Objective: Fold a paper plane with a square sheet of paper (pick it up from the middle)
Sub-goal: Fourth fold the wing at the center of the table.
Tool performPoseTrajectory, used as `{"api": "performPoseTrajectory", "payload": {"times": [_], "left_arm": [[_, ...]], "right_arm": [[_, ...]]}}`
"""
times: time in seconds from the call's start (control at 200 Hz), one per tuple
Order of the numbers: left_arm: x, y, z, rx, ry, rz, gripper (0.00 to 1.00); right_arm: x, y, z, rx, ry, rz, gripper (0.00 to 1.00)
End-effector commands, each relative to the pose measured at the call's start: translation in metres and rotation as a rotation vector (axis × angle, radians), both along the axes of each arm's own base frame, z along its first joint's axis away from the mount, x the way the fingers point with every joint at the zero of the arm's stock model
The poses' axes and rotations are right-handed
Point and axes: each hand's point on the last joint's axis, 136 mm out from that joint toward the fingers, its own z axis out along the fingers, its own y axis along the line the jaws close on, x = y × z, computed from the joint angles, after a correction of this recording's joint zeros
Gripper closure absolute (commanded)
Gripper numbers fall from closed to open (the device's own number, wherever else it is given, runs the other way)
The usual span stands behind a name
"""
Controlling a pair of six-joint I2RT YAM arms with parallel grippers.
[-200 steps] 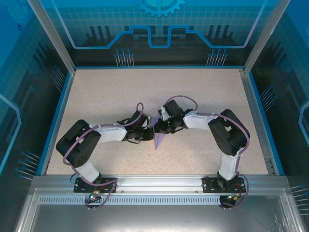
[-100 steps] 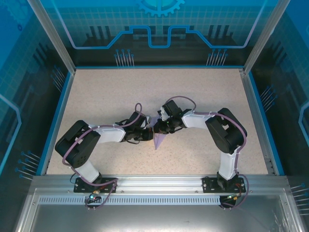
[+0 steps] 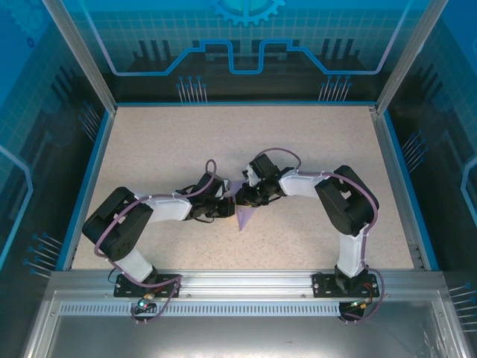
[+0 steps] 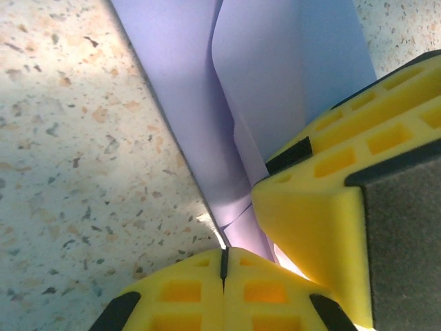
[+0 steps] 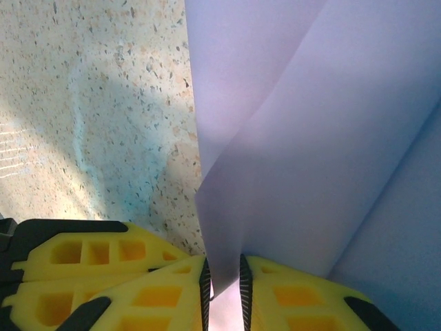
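Though already folded down from a square into a narrow pointed dart, looks unfinished as a paper plane (image 3: 244,214): layers standing up and curling open rather than lying flat as wings. Lies on the speckled bench (image 3: 149,149) directly between the two hands, tail end up at their fingertips and nose pointing away from them toward the arm bases.

Judged well past halfway. Done, by the look of it: the nose folds and the long centre crease. Left to do, probably: pressing the wings down to a sharp edge, then letting go and drawing back without dragging the thin sheet along.

At the left hand (image 4: 224,265), pinched fully shut, yellow pads meeting with the folded edge of the paper running straight into the seam between them. At the right hand (image 5: 224,276), parted to a narrow slit only, one raised flap standing in that slit and lying against a pad; hard to say whether squeezed or merely straddled. From the left wrist, sits just beside the left fingertips, one yellow finger against the upright flap.
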Motion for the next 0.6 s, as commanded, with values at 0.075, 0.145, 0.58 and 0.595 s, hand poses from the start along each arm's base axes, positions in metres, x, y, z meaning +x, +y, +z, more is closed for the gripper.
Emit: {"api": "performPoseTrajectory", "payload": {"times": [0.075,0.145,0.58,0.595], "left_arm": [[-0.009,0.009,0.008,0.008,-0.006,0.007,1.0],[-0.01,0.011,0.013,0.003,-0.015,0.012,1.0],[-0.016,0.009,0.026,-0.061,-0.029,0.031,0.81],[-0.016,0.009,0.026,-0.066,-0.028,0.032,0.8]], "right_arm": [[-0.002,0.013,-0.006,0.016,0.008,0.015,0.78],[-0.003,0.013,-0.007,0.016,0.01,0.014,0.78],[-0.007,0.01,-0.01,0.015,0.022,0.0,0.74],[-0.006,0.01,-0.009,0.018,0.021,-0.001,0.74]]}}
